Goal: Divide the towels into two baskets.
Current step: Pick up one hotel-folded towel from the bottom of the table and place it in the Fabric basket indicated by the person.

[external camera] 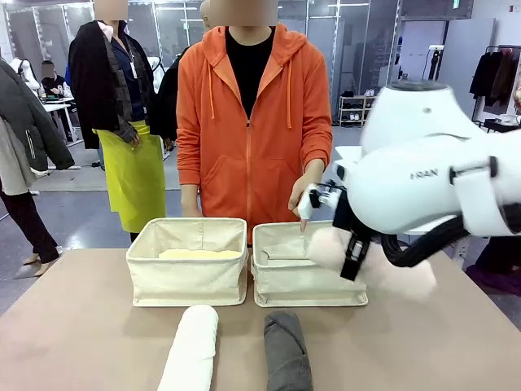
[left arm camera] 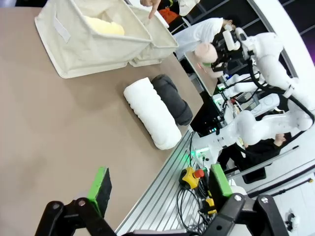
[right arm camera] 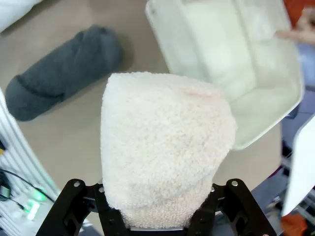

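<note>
Right gripper (right arm camera: 160, 219) pinched the pale pink terry towel roll (right arm camera: 165, 147) beside the empty cream canvas basket (external camera: 309, 285), so a low swing could've clipped its rim or the person's hand (external camera: 308, 189).

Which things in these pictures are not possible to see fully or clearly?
The right claw: the pale pink towel it grips covers its pads, right wrist view.
That towel is blurred, front view.
The white towel and dark grey towel: near ends cut off by the bottom edge, front view.
The pale yellow towel: mostly behind its basket wall, front view.
</note>
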You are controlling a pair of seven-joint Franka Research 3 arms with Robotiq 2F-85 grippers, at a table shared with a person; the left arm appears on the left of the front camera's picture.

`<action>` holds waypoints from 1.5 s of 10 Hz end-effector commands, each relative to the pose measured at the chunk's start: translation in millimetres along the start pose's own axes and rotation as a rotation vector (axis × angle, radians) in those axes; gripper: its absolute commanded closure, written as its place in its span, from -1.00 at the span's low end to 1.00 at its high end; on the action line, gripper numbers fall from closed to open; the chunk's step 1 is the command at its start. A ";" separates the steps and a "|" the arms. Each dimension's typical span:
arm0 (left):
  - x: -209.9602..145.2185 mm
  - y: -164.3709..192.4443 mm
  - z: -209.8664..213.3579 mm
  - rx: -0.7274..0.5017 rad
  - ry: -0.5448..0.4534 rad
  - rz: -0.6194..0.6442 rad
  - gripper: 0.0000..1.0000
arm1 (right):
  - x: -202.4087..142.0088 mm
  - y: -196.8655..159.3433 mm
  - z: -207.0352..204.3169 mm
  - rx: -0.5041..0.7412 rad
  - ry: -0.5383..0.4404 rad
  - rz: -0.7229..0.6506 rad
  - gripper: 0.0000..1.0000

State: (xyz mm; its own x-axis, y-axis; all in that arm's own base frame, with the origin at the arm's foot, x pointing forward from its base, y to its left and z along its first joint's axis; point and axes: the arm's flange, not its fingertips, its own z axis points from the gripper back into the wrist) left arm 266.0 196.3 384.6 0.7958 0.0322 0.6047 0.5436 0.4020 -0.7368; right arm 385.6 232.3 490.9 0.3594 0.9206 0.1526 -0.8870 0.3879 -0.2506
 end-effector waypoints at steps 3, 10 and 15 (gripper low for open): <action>0.2 -0.4 2.5 -0.003 -0.009 -0.004 -1.00 | 84.5 -61.9 -25.4 -0.173 -0.024 0.316 0.44; 0.2 -0.4 2.5 -0.003 -0.009 -0.004 -1.00 | 134.0 -130.4 -130.9 -0.120 0.023 0.414 0.44; 0.2 -0.4 2.5 -0.003 -0.009 -0.004 -1.00 | 140.3 -142.2 -163.2 -0.111 0.038 0.405 -0.14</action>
State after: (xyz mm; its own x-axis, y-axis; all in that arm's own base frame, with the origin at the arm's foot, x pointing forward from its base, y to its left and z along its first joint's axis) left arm 266.1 196.4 384.3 0.7965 0.0324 0.6038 0.5428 0.4019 -0.7375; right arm 605.3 312.9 385.6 0.0111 0.9999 0.0062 -0.9256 0.0127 -0.3782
